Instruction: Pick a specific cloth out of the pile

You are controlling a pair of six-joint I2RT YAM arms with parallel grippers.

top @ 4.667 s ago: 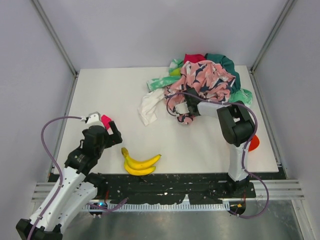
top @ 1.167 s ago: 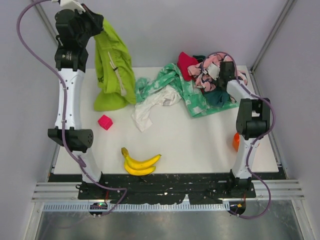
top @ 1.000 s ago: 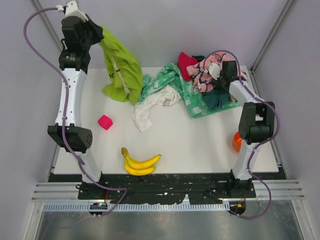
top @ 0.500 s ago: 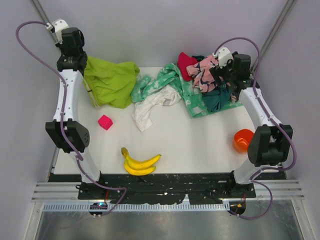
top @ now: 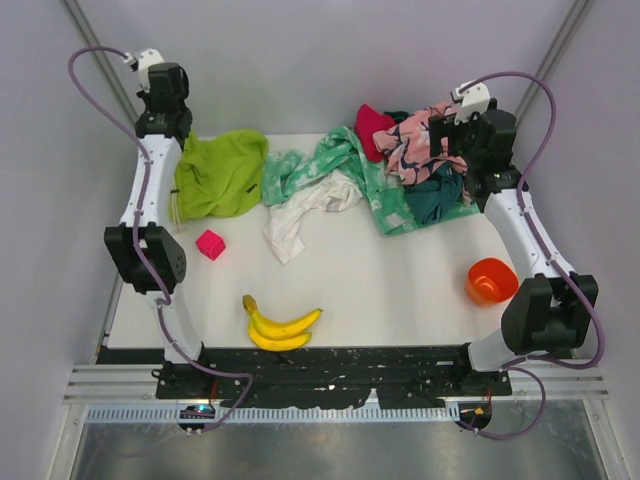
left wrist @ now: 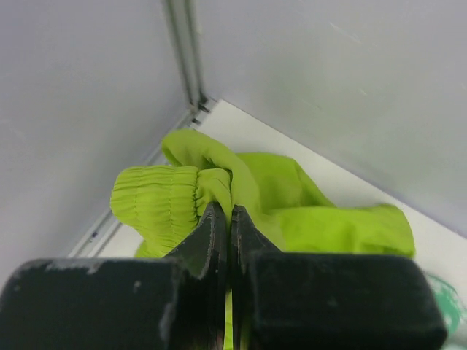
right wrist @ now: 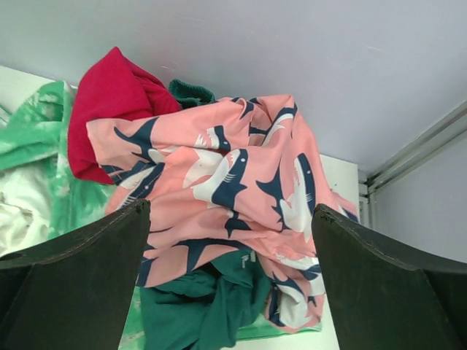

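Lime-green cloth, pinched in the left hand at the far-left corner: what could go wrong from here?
1. The left hand pinches only a thin fold of the lime-green cloth beside its gathered cuff; a pull may slip it free.
2. The cloth lies near the table's far-left edge, so part could slide off once let go.
3. Its right edge lies close to the mint-green cloth; dragging that way may tangle them.
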